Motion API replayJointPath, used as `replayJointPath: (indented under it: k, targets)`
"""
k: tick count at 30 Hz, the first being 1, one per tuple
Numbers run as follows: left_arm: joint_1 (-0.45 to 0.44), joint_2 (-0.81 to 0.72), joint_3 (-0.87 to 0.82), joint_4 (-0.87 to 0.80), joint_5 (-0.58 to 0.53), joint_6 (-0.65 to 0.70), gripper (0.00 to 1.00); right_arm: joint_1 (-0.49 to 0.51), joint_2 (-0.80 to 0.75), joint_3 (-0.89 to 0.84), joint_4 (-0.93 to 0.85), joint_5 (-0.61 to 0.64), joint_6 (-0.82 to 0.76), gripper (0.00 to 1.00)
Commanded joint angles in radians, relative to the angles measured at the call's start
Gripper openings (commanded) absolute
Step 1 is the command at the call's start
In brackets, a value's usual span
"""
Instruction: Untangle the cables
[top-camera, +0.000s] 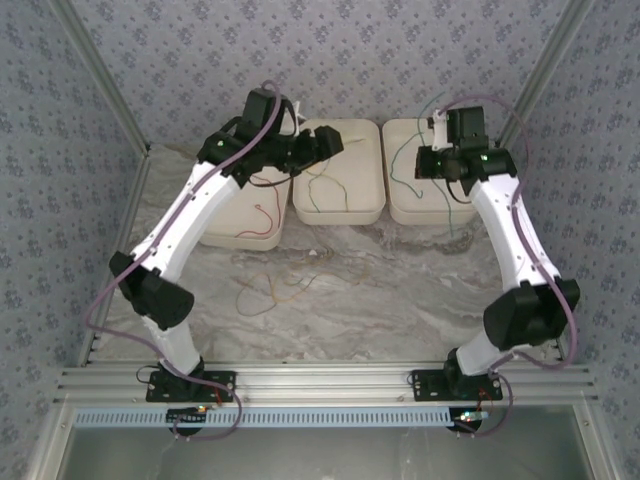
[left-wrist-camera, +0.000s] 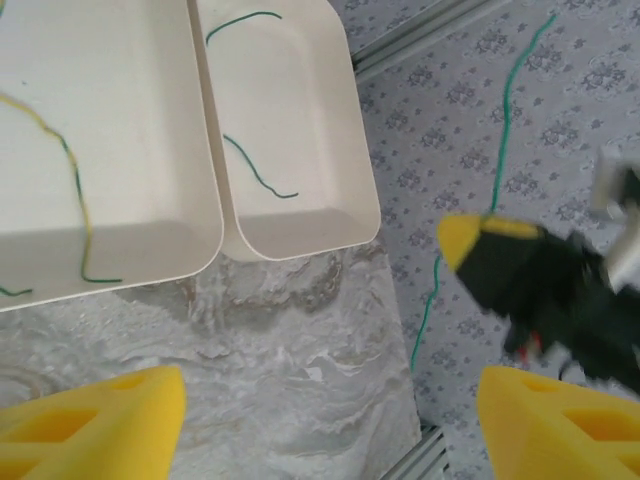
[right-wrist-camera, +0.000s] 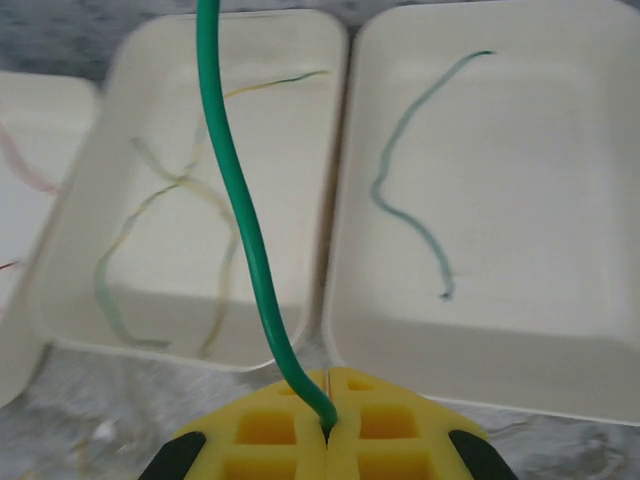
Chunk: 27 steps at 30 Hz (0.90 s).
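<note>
- Top external: three white trays stand in a row at the far side of the marble table (top-camera: 400, 290): the left tray (top-camera: 240, 240), the middle tray (top-camera: 362, 140) and the right tray (top-camera: 405, 212). A red cable (top-camera: 265, 215) lies in the left tray. A loose tangle of cables (top-camera: 268, 295) lies on the marble in front of the trays, between my two arms.
- Left wrist: my left gripper (left-wrist-camera: 330, 430) stands spread wide above the marble in front of the trays, with nothing between its yellow fingers. To its right, my right gripper (left-wrist-camera: 462, 240) pinches a green cable (left-wrist-camera: 503, 140), which runs on above and below the fingertip.
- Right wrist: my right gripper's fingers are pressed together on the green cable, which rises from the pinch in front of the middle tray. Yellow-green cables (right-wrist-camera: 130, 235) lie in that tray, and a second green strand (right-wrist-camera: 405, 215) lies in the right tray.
</note>
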<state>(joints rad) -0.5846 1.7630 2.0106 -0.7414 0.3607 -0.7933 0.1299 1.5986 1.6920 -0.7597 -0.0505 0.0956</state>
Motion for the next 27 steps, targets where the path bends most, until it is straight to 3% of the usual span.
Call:
replayJointPath:
  k: [1,6,14,17,20,24,27]
  targets:
    - [-0.005,-0.079,-0.147,0.020,-0.063,0.018,0.76,-0.047,0.113,0.099,0.001,0.180,-0.045,0.00]
    - [-0.006,-0.222,-0.384,0.095,-0.123,0.011,0.76,-0.110,0.394,0.367,-0.087,0.248,-0.010,0.00]
    - [-0.008,-0.527,-0.767,0.175,-0.280,0.077,0.73,-0.150,0.725,0.685,-0.255,0.212,0.086,0.00]
    - [-0.008,-0.650,-0.902,0.214,-0.263,0.097,0.73,-0.151,0.782,0.703,-0.266,0.198,0.113,0.00]
    - [-0.003,-0.765,-1.007,0.259,-0.179,0.100,0.73,-0.151,0.817,0.707,-0.265,0.167,0.122,0.00]
    - [0.000,-0.854,-1.072,0.194,-0.146,0.082,0.73,-0.145,0.862,0.731,-0.272,0.130,0.132,0.00]
    - [0.002,-0.897,-1.105,0.165,-0.140,0.068,0.73,-0.144,0.879,0.768,-0.294,0.106,0.146,0.21]
